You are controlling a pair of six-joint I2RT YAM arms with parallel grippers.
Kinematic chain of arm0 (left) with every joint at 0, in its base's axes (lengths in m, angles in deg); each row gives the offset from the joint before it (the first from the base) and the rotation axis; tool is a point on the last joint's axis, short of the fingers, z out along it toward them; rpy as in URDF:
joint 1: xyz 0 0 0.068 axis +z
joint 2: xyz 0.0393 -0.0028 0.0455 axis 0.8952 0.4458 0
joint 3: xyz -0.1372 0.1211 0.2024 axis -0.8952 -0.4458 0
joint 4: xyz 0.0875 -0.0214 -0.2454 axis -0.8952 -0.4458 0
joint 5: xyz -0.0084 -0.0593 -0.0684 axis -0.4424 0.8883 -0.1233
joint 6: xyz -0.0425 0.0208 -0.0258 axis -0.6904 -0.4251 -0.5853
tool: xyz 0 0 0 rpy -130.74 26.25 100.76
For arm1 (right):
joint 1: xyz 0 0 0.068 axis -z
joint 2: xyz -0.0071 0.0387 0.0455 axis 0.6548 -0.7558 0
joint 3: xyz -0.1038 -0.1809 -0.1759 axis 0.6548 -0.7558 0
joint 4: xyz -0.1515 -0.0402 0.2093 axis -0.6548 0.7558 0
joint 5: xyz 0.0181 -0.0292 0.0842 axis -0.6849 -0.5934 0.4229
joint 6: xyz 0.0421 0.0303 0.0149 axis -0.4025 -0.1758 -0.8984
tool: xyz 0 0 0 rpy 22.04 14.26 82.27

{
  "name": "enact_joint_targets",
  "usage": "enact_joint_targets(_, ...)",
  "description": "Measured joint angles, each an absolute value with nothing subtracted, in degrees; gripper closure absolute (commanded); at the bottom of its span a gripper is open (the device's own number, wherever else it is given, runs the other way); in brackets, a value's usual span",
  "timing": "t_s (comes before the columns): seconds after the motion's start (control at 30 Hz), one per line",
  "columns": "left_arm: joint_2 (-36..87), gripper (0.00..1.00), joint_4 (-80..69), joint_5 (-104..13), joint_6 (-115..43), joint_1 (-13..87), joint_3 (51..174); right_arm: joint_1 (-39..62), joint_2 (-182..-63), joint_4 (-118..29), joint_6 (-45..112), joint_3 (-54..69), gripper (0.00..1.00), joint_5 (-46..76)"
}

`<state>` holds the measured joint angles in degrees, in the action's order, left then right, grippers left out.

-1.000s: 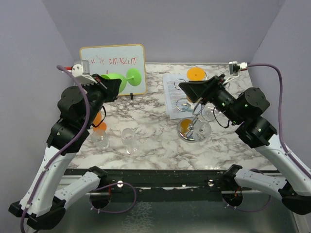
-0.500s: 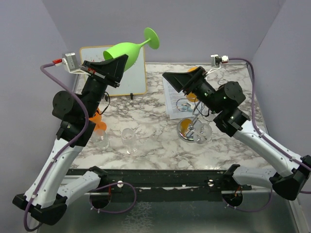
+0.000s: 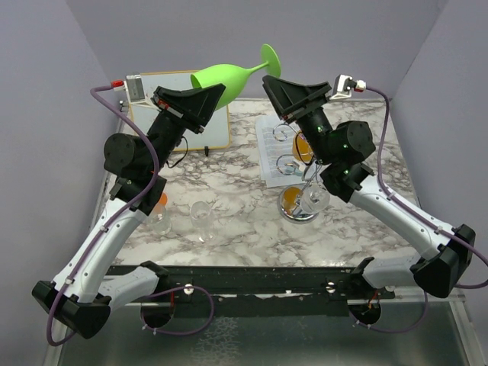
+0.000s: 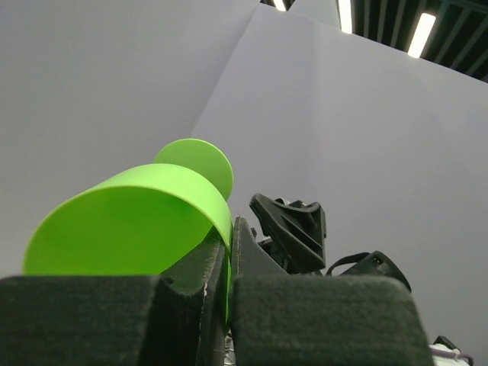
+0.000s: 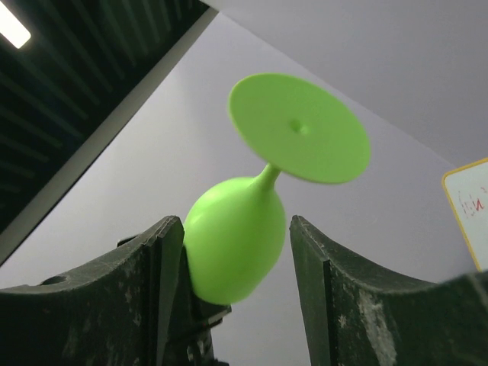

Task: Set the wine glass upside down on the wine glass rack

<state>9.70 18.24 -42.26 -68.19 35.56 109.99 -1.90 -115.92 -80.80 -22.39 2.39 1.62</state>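
Midair, our left gripper (image 4: 230,244) pinches the rim of the green wine glass (image 3: 229,74); our right gripper (image 5: 236,221) waits open nearby. Seemingly light, rigid plastic: we'd grasp the bowl.

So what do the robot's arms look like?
Both arms are white lower down with chunky black joints. The left gripper and right gripper are black wedges with two flat fingers. A purple cable runs along each arm to a small silvery camera box at the wrist.

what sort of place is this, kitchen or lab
Probably a robotics lab test cell: plain grey walls boxing in a marble-patterned table, two robot arms mounted at its edge, industrial strip lights overhead.
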Motion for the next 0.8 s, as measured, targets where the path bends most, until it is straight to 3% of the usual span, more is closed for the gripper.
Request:
enact_joint_targets(0.3, 10.09, 1.0, 21.96, -39.55, -70.72, 35.54, 109.64, -1.9, -120.93, -80.07, -26.3, 9.93, 0.48, -0.17)
enact_joint_targets(0.43, 10.07, 1.0, 23.2, -39.4, -71.16, 35.54, 109.55, -1.92, -121.6, -79.81, -26.95, 11.51, 0.57, -0.15)
enact_joint_targets(0.73, 10.16, 1.0, 24.43, -38.2, -71.4, 35.54, 109.49, -2.29, -124.71, -78.44, -27.89, 14.37, 0.59, 0.75)
enact_joint_targets(0.8, 10.25, 1.0, 24.62, -37.93, -71.38, 35.54, 109.49, -2.58, -125.3, -78.37, -27.89, 14.94, 0.65, 0.83)
